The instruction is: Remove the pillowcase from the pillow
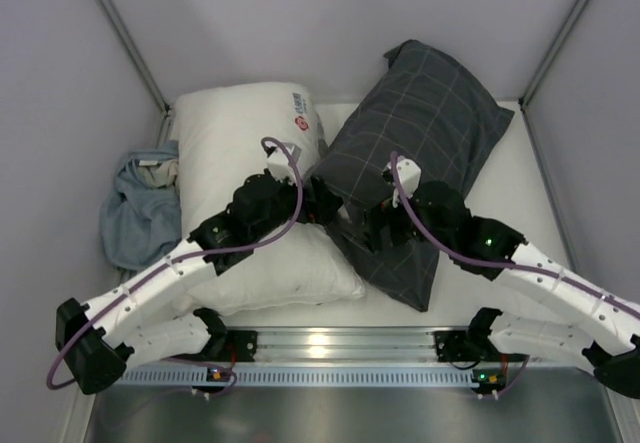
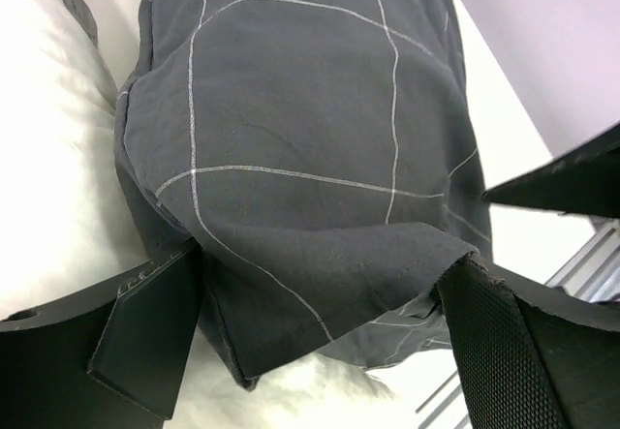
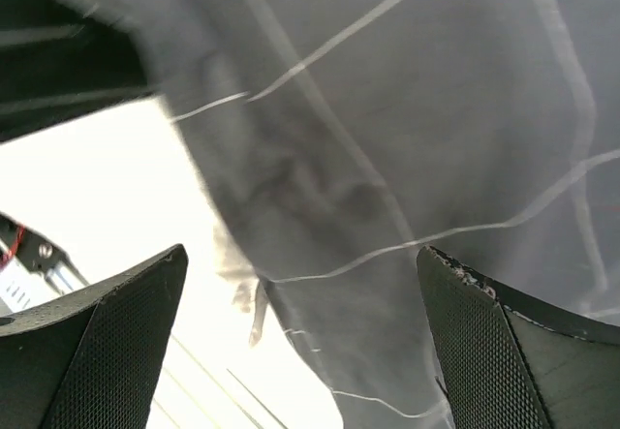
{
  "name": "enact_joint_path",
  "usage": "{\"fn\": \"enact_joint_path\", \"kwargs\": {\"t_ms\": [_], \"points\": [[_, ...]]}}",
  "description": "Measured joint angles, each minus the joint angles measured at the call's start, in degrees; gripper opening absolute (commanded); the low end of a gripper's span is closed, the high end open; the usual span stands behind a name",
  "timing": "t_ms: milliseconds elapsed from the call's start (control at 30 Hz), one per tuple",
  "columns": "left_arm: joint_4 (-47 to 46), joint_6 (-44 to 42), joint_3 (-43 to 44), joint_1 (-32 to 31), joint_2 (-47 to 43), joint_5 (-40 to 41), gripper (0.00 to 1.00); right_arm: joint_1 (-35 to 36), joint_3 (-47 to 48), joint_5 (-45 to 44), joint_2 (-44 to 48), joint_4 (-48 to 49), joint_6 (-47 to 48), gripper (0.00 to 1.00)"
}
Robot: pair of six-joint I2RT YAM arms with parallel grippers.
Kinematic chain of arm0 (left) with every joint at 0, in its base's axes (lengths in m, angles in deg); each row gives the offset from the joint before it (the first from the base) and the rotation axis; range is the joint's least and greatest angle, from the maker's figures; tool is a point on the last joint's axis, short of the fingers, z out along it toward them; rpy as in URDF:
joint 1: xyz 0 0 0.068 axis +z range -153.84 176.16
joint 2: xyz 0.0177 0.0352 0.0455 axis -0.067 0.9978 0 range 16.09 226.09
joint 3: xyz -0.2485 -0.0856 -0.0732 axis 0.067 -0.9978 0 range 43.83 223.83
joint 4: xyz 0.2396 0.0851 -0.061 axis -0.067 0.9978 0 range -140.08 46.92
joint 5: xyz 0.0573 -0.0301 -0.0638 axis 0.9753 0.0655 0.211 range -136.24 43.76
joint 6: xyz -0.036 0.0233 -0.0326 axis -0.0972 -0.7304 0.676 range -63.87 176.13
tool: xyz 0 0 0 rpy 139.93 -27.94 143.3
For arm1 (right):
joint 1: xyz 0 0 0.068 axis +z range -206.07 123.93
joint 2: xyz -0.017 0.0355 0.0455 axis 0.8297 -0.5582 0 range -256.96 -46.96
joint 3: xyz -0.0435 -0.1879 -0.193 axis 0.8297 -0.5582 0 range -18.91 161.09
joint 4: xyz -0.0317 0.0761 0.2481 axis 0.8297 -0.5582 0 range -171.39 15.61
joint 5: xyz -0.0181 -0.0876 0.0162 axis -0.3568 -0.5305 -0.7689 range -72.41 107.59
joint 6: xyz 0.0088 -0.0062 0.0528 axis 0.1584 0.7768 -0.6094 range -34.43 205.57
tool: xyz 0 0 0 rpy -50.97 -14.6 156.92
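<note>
Pillowcase: the pillowcase (image 1: 425, 123) lies slantwise on the right half of the table. It is plump at its far end and flatter and slack at the near end, and its left edge touches the logo pillow (image 1: 240, 128).
Pillow: you cannot see the pillow plainly. The fullness of the cover suggests it is inside. A little white shows under the slack hem in the left wrist view, but you cannot tell which pillow it belongs to.
Left gripper: the left gripper (image 2: 329, 255) is spread wide, with a finger on each side of the cover's near corner. Cloth drapes against one finger (image 2: 499, 342), but nothing is pinched.
Right gripper: the right gripper (image 3: 302, 250) is also spread, close over the checked cloth, with nothing between its pads.
Step in hand: by the look of it, you are finding a grip on the loose end; nothing has been pulled off yet.
Next move: close one gripper on a single layer of hem only. Give the other gripper the task of holding the stuffing back through the cloth, so that the cover slides off without dragging the whole bundle.
Watch: the logo pillow lies right against your working corner, so keep it out of the pinch.
Also there: a blue-grey cloth (image 1: 140, 213) is bunched at the far left, well apart.
</note>
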Motion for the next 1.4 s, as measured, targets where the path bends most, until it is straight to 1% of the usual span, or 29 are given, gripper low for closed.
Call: {"fn": "enact_joint_path", "kwargs": {"t_ms": [100,200,333,400,433,500,533,600,633,667,800,900,1000,1033,1067,1100,1133,1267,1400], "points": [[0.07,1.4,0.07,-0.02,-0.74,0.44,0.99,3.39,-0.72,-1.92,0.0,0.85,1.05,0.94],[0.26,2.95,0.07,-0.02,-3.02,2.19,0.99,4.59,-1.53,-3.04,-0.63,2.27,2.1,0.93],[1.68,4.52,0.07,0.0,-7.28,4.98,0.99,5.44,-1.57,-5.27,-4.15,4.39,3.28,0.9],[2.62,5.03,0.07,0.0,-9.03,5.79,0.99,5.49,-1.57,-6.93,-6.49,6.05,3.87,0.86],[2.86,5.31,0.04,-0.02,-9.7,5.84,0.99,5.49,-1.57,-7.96,-7.72,7.02,4.07,0.81],[3.13,5.9,-0.2,-0.02,-10.69,5.79,0.99,5.55,-1.57,-10.86,-10.19,8.81,4.48,0.76],[3.3,6.08,-0.42,-0.02,-11.1,5.79,0.99,5.6,-1.55,-12.55,-11.41,9.7,4.59,0.69],[3.63,6.34,-0.98,-0.02,-11.8,5.77,0.99,5.79,-1.38,-16.57,-13.68,10.86,4.94,0.6],[3.93,6.49,-1.31,-0.02,-12.11,5.77,0.99,5.86,-1.22,-18.34,-14.45,11.21,4.96,0.51],[4.42,6.6,-1.57,-0.02,-12.33,5.75,0.99,5.97,-0.96,-20.28,-15.21,11.45,5.09,0.48],[5.95,6.75,-2.29,0.0,-12.83,4.33,0.99,6.23,-0.9,-26.82,-15.47,12.52,4.66,0.43],[6.4,6.49,-2.29,-0.02,-12.41,1.99,0.99,6.19,-0.26,-30.03,-14.84,12.17,5.53,0.42],[6.67,6.21,-2.27,-0.02,-10.54,-1.16,0.99,5.99,0.52,-31.32,-13.86,12.07,6.67,0.38],[6.69,6.14,-2.27,0.0,-9.42,-2.58,0.99,5.7,0.96,-31.82,-13.22,12.11,7.28,0.34],[6.71,6.12,-2.27,-0.02,-8.22,-3.89,0.99,5.31,1.42,-32.02,-12.57,12.15,8.02,0.27],[6.86,6.1,-2.27,-0.02,-7.23,-4.87,0.99,5.01,1.77,-32.02,-12.11,12.17,8.33,0.17],[7.04,6.08,-2.27,-0.02,-6.12,-5.92,0.99,4.61,2.12,-32.09,-11.5,12.31,8.92,0.0],[7.23,6.08,-2.23,-0.24,-3.89,-8.9,0.99,1.92,3.28,-30.95,-10.75,12.66,9.46,0.0],[7.41,5.75,-0.85,-1.57,-2.93,-10.93,0.99,-1.99,4.17,-29.05,-12.63,12.48,9.16,0.0]]}}
